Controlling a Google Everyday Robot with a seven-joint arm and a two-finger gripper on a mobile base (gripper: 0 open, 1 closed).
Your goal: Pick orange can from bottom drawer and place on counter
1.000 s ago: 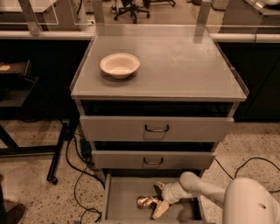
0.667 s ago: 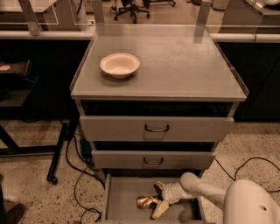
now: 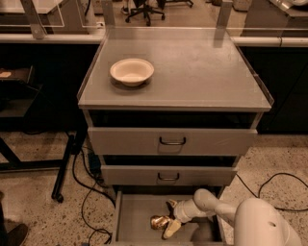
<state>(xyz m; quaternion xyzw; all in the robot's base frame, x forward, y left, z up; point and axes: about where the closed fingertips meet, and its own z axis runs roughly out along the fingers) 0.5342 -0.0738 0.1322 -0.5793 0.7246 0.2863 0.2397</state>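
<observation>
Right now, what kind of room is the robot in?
Probably an office or lab workspace: a grey metal cabinet with drawers, a rolling office chair behind it, and cables on the speckled floor. The gripper is down in the bottom drawer beside the orange can.

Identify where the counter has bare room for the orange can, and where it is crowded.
Free: the counter right of the bowl. Crowded: the bottom drawer, where the end effector is right beside the orange can.
</observation>
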